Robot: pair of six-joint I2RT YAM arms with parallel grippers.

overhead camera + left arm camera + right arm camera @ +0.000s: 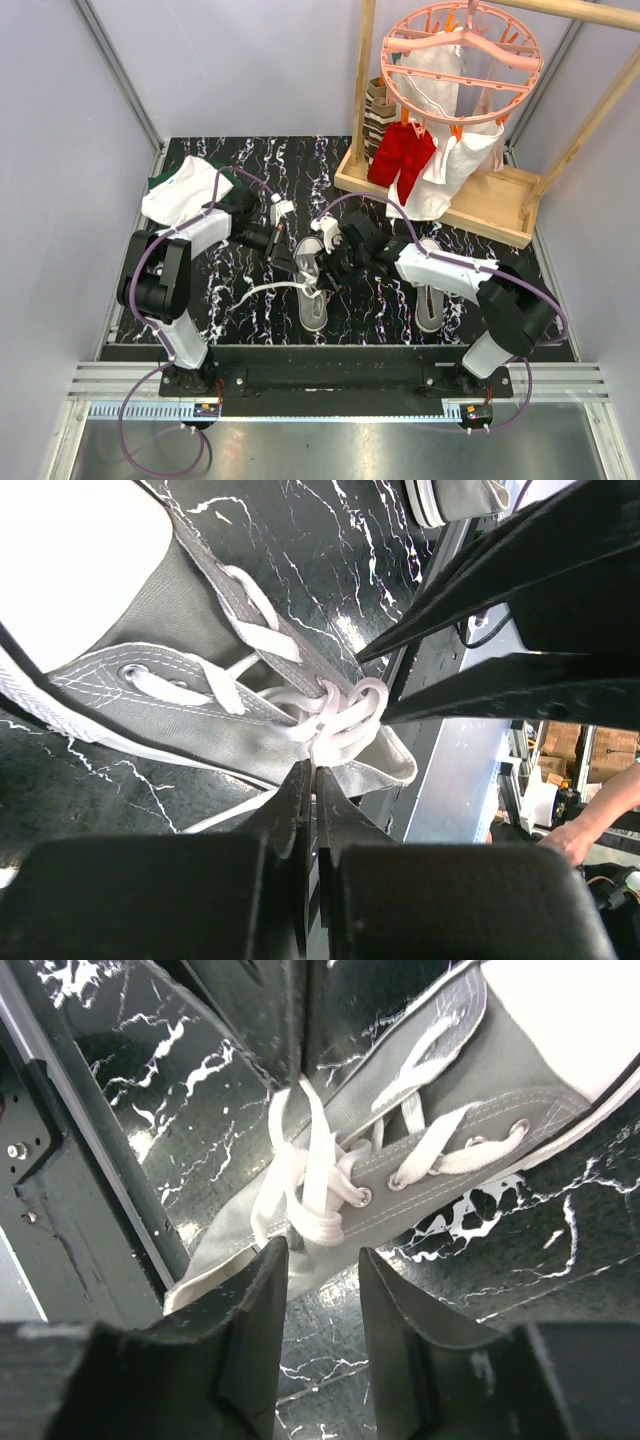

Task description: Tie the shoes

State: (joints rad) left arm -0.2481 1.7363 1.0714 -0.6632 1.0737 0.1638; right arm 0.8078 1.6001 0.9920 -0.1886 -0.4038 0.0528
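Though shoe (313, 312) half hidden, left end effector (312, 772) pinched on lace (342, 726), right end effector (322, 1256) parted, empty.

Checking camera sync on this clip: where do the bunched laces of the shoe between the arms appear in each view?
Top external: bunched laces just left of centre, between both grippers.
Left wrist: bunched laces at centre, pinched by the shut left gripper.
Right wrist: bunched laces left of centre, above the open right gripper.
Shared landmark: the grey shoe they sit on.
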